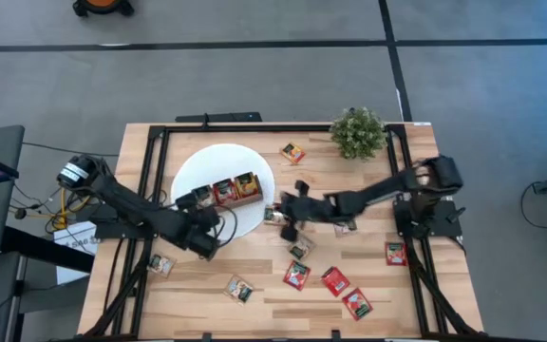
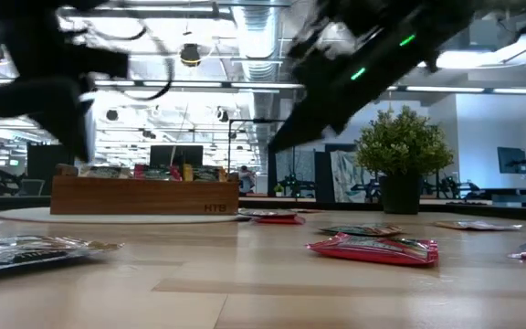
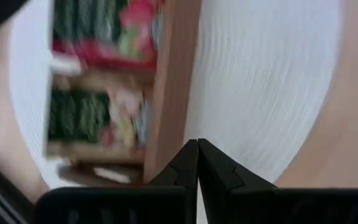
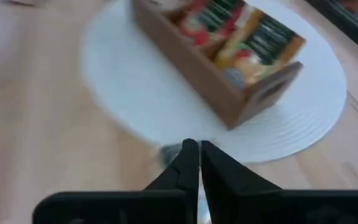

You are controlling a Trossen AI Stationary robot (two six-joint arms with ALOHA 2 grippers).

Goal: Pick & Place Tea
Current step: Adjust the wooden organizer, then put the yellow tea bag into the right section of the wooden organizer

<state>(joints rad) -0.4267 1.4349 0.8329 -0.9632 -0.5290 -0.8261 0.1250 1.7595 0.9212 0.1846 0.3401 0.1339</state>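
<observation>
I see the bench carrying a white disc toward its left-centre; on the disc sits the tray, its compartments already holding sachets, red and yellow-orange by the right wrist view. A plant stands near the far right corner, apart from everything else.

My left pincer hangs over the disc's near edge just beside the tray, fingers clenched together on nothing; my right pincer reaches in from the right to the disc's right rim, its fingers likewise pressed together. A small sachet lies at that rim right by its tips; I think it is lying loose rather than pinched, though the blur leaves me unsure.

The remaining tea is scattered on the bare wood: three red sachets near the front right, another red one by the right rail, an orange one behind the disc, and pale ones along the front left.
</observation>
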